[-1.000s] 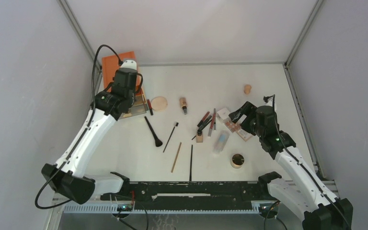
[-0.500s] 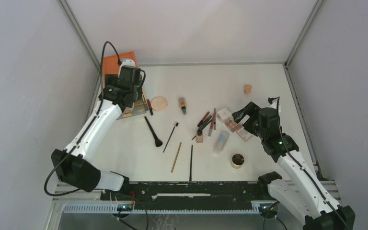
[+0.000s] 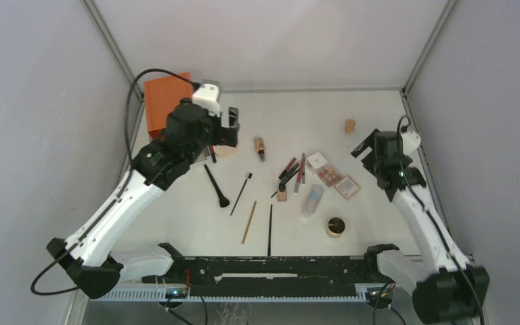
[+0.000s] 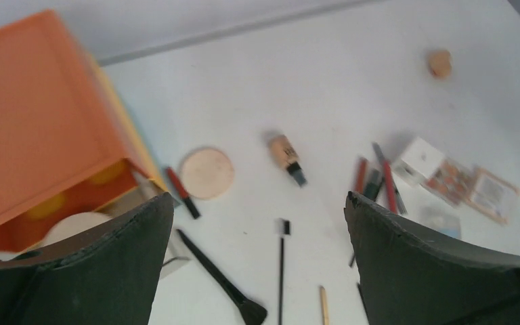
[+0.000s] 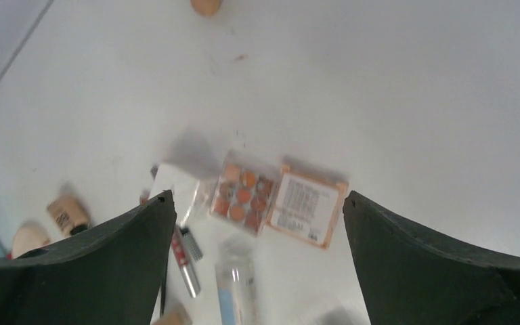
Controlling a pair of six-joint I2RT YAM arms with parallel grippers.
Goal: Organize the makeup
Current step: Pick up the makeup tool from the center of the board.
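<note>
The left claw [image 4: 258, 203] hangs released, its fingers spread wide with nothing between them. On the table below its gap lie one round tan compact [image 4: 206, 173] and, just left of it, one short red pencil [image 4: 181, 192]. Whether the two touch I cannot tell. On the claw's near side lie one black brush [image 4: 222, 288], one thin black wand [image 4: 281, 261] with a dark tip, and the end of one wooden pencil [image 4: 323, 313]. Beyond the gap sits one small tan bottle [image 4: 286, 152] with a dark cap. It carries a dark mark on its label, too blurred to read. The orange box [image 4: 34, 128] stands off the claw's left finger. Past its right finger lies a bundle of red and dark pencils [image 4: 376, 179], about four, though the count is unsure.

The right claw [image 5: 258, 196] is released too, and empty. Straight below its gap the palette [image 5: 240, 193] lies open, with rows of reddish pans on one leaf. The other leaf is printed with lines of text too small to read. One white box [image 5: 172, 181] lies toward the left finger, just beside the palette. One clear tube [image 5: 235, 288] lies on the near side. One black pencil [image 3: 270, 230] and one round jar [image 3: 336, 227] lie well apart from both claws, near the arm bases. Farthest out, one small tan sponge [image 5: 206, 5] stands alone.
</note>
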